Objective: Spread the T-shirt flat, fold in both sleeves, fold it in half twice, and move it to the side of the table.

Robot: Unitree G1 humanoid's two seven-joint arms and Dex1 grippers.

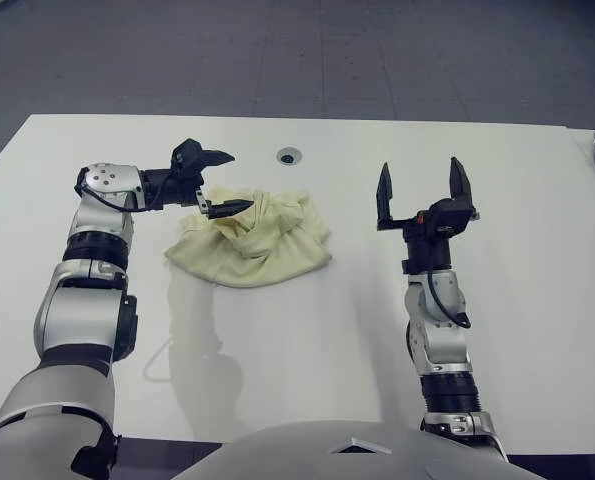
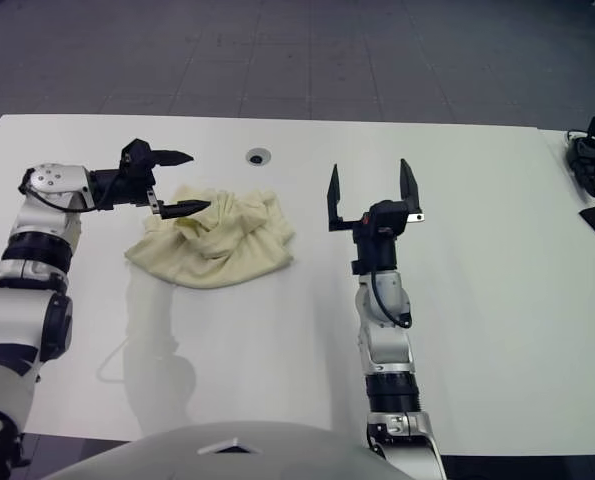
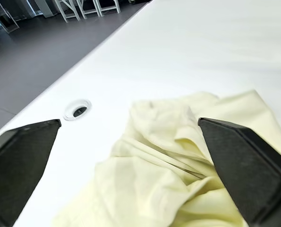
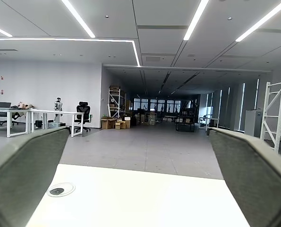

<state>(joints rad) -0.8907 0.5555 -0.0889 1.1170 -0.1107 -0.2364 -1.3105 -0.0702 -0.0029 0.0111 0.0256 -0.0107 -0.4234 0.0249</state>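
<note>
I see the T-shirt (image 1: 257,240) lying crumpled in a heap on the white counter (image 1: 307,340), left of centre, near the round cable hole (image 1: 289,155) behind it. My left gripper (image 1: 242,180) is spread wide at the shirt's left edge, one finger over the cloth. My right gripper (image 1: 420,165) is also released, holding nothing, well apart to the right.

Long white ceiling light strips (image 4: 79,21) shine bright overhead; the smooth white tabletop (image 1: 307,330) is evenly lit, with soft, faint shadow edging the crumpled pale-yellow T-shirt (image 1: 262,240).
</note>
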